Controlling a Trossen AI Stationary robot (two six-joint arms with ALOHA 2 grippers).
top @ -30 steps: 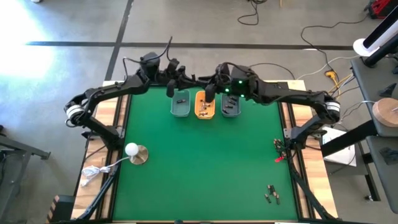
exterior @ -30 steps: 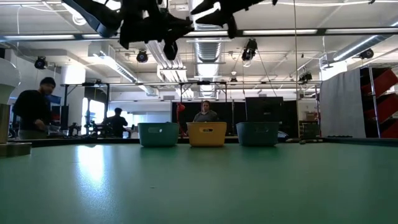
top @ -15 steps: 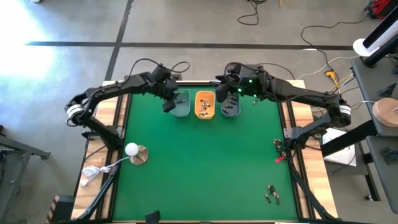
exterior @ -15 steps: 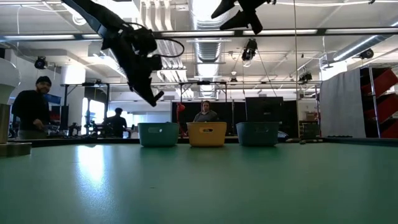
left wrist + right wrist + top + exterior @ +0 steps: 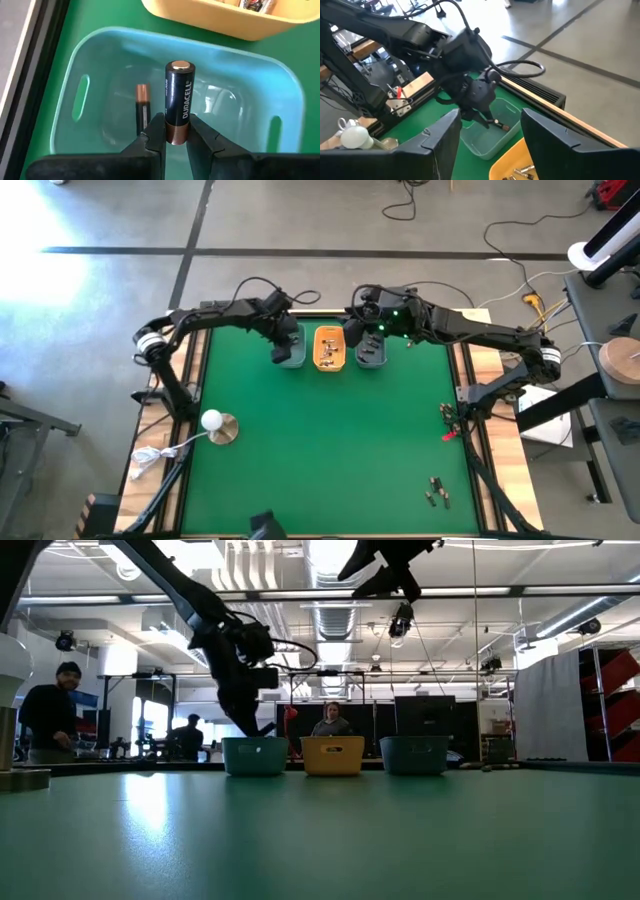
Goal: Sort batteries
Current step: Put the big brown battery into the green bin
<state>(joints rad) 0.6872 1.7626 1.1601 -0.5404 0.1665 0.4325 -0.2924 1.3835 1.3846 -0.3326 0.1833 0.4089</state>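
Left wrist view: end effector (image 5: 174,134) pinches smooth cylindrical battery (image 5: 178,100).

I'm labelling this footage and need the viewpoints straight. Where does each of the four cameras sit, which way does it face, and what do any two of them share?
High: overhead, straight down on the table; both arms show.
Low: table height, level toward three trays and the room; arms enter from above.
Left wrist: on the left arm, facing into the teal tray; left pincer grips a battery over another battery.
Right wrist: on the right arm, facing the left arm; right pincer is open.
Shared: the teal tray shows in both wrist views.
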